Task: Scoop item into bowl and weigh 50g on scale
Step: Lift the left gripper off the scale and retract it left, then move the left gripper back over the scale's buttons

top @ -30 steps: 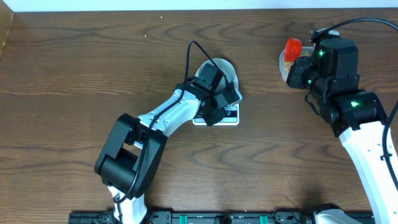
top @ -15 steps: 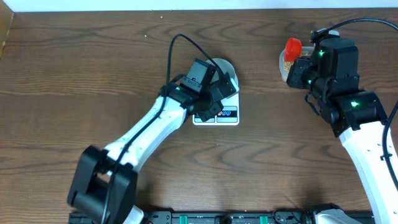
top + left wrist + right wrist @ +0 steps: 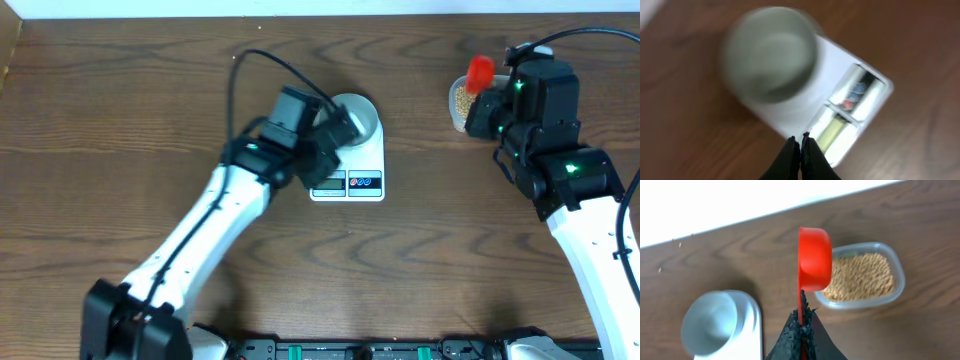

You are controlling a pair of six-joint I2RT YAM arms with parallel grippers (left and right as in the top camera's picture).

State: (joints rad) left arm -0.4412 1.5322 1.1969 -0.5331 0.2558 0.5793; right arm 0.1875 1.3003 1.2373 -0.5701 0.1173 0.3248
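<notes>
Brown wood table (image 3: 120, 100), mostly bare. White scale (image 3: 372, 160) sat mid-table, display and btns facing the front. The clear tub (image 3: 458, 108) was well apart from it, off to the right near the back edge. The bowl (image 3: 362, 115) stood on the back part of the scale and looked empty (left wrist view was blurred, so not 100% sure).

Left gripper (image 3: 801, 145) hung over the scale's front-left corner w/ jaws pinched together on nothing. Right gripper (image 3: 802, 325) was clamped on the handle of the red scoop (image 3: 815, 255), whose cup was poised above the tub's rim. Couldn't tell whether it carried anything.

The beans (image 3: 860, 275) were all in the tub, none seen in the bowl.

Handling, as I judged it:
- Beans are hard, dry, round and light, so they'd roll and bounce if tipped fast. No pinching them w/ fingers. The scoop is the way, kept level in transit.
- Scoop is stiff plastic. Handle end is the right hold, and the grip there looked firm.
- Bowl prob. light and smooth, so a knock could slide it off the scale. If it needed steadying, take it by the rim. Don't lean on the scale, as that would skew the reading.
</notes>
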